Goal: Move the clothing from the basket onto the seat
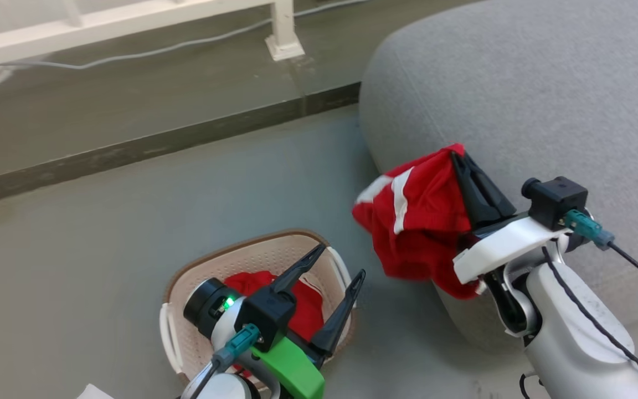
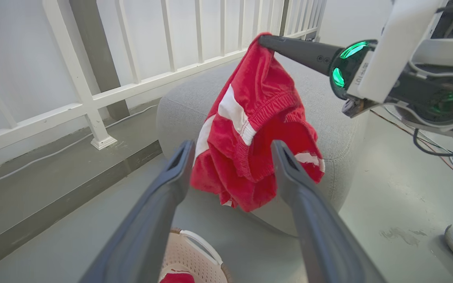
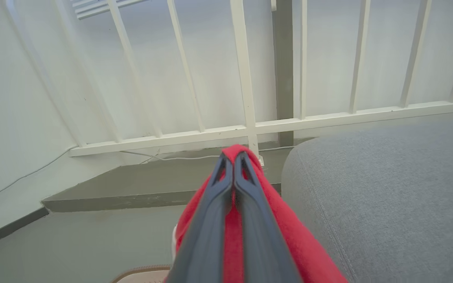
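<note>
The left gripper (image 1: 343, 259) hovers over the basket (image 1: 225, 252) on the floor (image 1: 130, 194), fingers spread wide and holding nothing; a red garment (image 1: 255, 282) lies inside the basket. Farther on, the right gripper (image 1: 456, 158) is clamped on a second red garment (image 1: 413, 221), which hangs from its fingertips beside the near rounded corner of the grey seat (image 1: 518, 83), not yet laid down. Beyond stands a white railing (image 1: 130, 19)

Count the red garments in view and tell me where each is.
2. One red garment hangs from the shut right end effector by the seat's edge; the other garment lies in the basket. More may be hidden under it.
</note>
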### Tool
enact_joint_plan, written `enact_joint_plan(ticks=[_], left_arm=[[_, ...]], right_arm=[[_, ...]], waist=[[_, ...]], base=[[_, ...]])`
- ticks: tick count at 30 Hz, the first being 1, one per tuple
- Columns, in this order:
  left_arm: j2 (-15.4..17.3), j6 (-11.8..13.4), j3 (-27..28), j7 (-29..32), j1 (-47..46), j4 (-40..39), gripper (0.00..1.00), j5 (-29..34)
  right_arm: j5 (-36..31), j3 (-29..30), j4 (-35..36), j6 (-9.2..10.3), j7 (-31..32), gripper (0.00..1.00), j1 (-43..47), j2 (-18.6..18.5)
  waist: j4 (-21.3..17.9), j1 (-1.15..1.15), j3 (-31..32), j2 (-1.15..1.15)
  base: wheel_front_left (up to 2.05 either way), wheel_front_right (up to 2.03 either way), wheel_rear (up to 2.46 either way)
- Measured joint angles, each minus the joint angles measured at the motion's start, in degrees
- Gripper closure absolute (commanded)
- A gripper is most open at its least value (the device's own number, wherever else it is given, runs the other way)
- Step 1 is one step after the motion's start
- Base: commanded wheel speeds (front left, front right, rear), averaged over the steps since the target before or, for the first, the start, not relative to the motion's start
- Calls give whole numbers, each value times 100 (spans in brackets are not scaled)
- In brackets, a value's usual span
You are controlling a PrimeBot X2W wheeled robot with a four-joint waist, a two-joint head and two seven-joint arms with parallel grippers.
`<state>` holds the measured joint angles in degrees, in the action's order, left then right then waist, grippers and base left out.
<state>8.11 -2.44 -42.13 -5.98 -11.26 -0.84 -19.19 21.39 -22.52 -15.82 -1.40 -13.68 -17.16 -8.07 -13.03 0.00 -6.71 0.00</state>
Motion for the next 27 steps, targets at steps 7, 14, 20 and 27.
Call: enact_joint_plan(ticks=[7,14,20,27], left_arm=[[20,1,-33,119,-87,-93,0,96],[31,-2,-56,243,-294,-143,0,230],[44,-57,-75,300,-544,-174,0,305],[62,-109,-120,417,-787,-230,0,386]], right_arm=[[108,367,32,82,-25,100,-47,-66],[268,903,73,201,-60,100,-424,-190],[315,1391,107,256,-66,100,-996,-446],[369,1741,-104,258,-75,100,-1799,-721]], waist=[[-337,0,-278,0],[-582,0,-613,0],[-693,0,-895,0],[-711,0,-1206,0]], base=[[0,0,0],[0,0,0],[0,0,0],[0,0,0]])
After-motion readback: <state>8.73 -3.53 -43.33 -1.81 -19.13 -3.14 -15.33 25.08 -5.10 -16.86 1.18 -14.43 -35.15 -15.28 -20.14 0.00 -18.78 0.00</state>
